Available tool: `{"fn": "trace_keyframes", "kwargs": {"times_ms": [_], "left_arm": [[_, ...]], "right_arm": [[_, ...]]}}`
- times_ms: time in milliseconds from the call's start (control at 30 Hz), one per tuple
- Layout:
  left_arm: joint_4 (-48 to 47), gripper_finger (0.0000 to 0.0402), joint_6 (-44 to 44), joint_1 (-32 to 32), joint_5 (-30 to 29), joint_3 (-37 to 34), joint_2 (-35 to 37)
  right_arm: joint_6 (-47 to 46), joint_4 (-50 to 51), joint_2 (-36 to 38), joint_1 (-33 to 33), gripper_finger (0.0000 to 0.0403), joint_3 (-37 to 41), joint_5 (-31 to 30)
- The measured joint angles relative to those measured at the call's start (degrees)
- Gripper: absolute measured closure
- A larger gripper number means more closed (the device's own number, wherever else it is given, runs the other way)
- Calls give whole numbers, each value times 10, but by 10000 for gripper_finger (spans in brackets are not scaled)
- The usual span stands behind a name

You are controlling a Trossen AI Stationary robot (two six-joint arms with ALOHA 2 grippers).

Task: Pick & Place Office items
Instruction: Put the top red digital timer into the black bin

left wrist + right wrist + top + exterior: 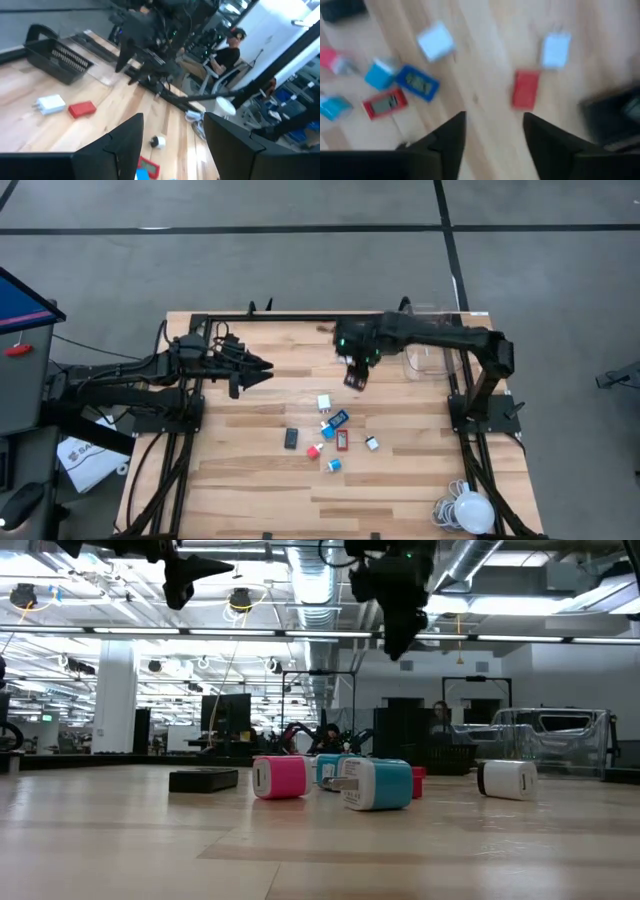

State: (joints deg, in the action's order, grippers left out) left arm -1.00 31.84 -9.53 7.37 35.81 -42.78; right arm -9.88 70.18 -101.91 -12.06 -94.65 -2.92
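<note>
A loose cluster of small office items (pixel 330 435) is seen near the middle of the wooden table (pixel 250 480). In the high view a white piece (pixel 324 402) lies at the cluster's far edge, with a dark blue flat piece (pixel 339 418) and a red flat piece (pixel 341 440) just beside it. A black block (pixel 291 439) lies at the left of the cluster, a pink piece (pixel 313 451) and a light blue piece (pixel 334 466) nearest the front edge, and a small white piece (pixel 372 443) at the right.

The right gripper (pixel 355 378) is held in the air above the table, just behind the cluster, on an arm stretched leftward from its base at the right side. Its fingers (pixel 445 137) are pointed down and stand apart, with nothing between them.

The left gripper (pixel 262 367) is held out level over the table's left half, pointed toward the right arm, well apart from the items. Its fingers (pixel 122 142) are parted and empty.

A small black tray (pixel 57 60) and a clear bin (pixel 430 350) are placed at the far side. A white round lamp (pixel 470 510) with cable rests at the near right corner. A seated person (pixel 225 50) is visible beyond the table.
</note>
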Motion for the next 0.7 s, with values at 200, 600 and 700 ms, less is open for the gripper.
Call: {"fn": "trace_keyframes", "kwargs": {"times_ms": [200, 600, 700], "left_arm": [[-6, 198, -4, 15, 0, 0, 0], [-5, 198, -2, 12, 0, 0, 0], [-2, 198, 0, 10, 0, 0, 0]], "right_arm": [[-94, -87, -4, -37, 131, 119, 36], [-101, -185, -12, -56, 121, 167, 18], [-72, -184, -25, -60, 121, 168, 18]]}}
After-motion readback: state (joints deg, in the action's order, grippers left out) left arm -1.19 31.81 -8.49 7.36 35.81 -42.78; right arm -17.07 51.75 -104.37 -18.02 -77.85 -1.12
